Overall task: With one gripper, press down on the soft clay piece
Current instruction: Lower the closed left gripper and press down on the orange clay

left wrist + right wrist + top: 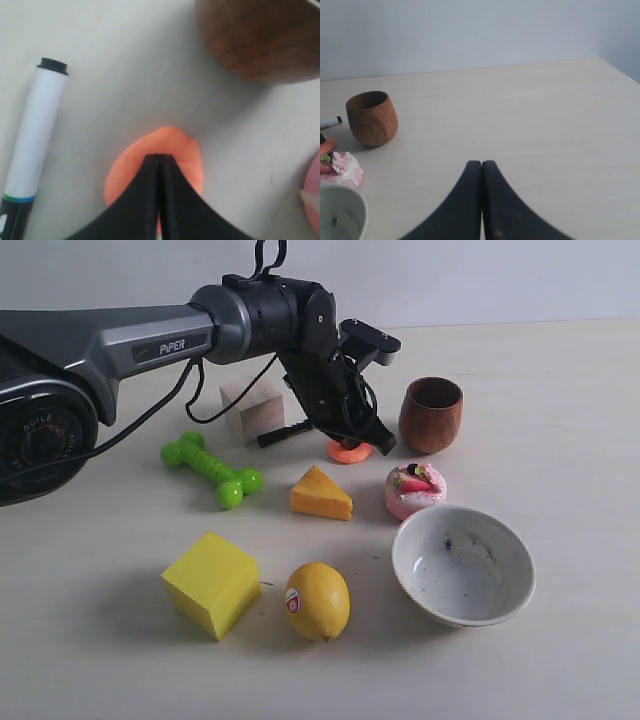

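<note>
The soft clay piece is a small flat salmon-orange lump lying between the wooden cup and the cheese wedge. The left gripper on the dark "PiPER" arm comes down onto it from above. In the left wrist view the clay spreads out round the shut black fingertips, and the left gripper rests on its middle. The right gripper is shut with nothing in it and hovers over bare table; it does not show in the exterior view.
A wooden cup stands right of the clay, a marker and a wooden block to its left. Nearer the front are a cheese wedge, a strawberry cake, a white bowl, a lemon, a yellow cube and a green bone toy.
</note>
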`<state>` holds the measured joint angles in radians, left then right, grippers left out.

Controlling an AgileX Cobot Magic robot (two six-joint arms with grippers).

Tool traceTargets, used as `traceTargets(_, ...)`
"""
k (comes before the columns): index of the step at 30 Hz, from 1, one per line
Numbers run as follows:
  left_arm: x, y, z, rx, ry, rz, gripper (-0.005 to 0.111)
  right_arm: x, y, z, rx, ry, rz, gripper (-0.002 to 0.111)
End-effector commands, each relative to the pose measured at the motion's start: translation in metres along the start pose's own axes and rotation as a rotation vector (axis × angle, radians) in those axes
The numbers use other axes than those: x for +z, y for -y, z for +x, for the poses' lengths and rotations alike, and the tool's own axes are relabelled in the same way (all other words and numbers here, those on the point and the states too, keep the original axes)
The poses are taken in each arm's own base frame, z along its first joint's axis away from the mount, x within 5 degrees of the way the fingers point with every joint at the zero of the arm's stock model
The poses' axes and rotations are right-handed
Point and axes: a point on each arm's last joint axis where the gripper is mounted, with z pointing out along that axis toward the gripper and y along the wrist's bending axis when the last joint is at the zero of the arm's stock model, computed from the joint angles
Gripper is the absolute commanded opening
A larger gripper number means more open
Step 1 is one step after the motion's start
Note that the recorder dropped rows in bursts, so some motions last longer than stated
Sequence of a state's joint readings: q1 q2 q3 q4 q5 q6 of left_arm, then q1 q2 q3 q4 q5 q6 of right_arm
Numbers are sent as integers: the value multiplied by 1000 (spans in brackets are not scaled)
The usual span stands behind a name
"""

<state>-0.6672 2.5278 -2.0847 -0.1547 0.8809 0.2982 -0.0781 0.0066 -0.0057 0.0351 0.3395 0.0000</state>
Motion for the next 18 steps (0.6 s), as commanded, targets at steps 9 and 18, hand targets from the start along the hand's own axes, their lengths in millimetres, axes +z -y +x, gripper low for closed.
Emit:
traceTargets(9, 36, 4, 39, -15, -270, 61, 0, 0, 0, 1, 2, 8, 4, 0)
traceTargets(18, 60, 6, 58, -26, -379, 90, 0, 0, 0, 1, 2, 8, 4, 0)
